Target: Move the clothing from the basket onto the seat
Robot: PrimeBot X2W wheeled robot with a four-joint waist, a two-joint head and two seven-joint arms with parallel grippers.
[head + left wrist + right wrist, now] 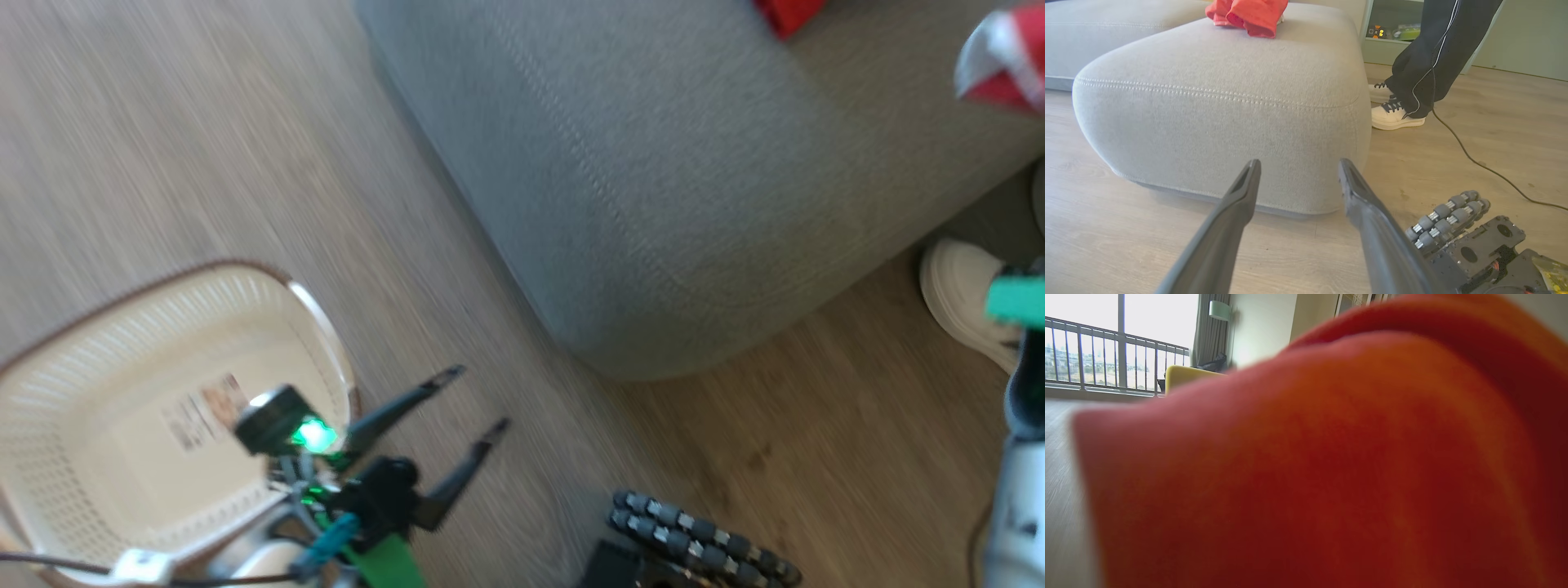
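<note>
The cream basket lies at the lower left of the head view, with just a sticker on its floor. My left gripper is open beside its right rim, over the wood floor, holding nothing. In the left wrist view, the same left gripper points at the grey seat with its jaws apart. One red piece of clothing lies on the seat. Another red piece with a white edge is at the top right, above my right forearm. Red fabric covers the right gripper's fingers.
A person stands by the seat's far corner, in dark trousers and pale shoes, one shoe near my right arm. A black cable trails across the floor. My base's rollers sit at the bottom.
</note>
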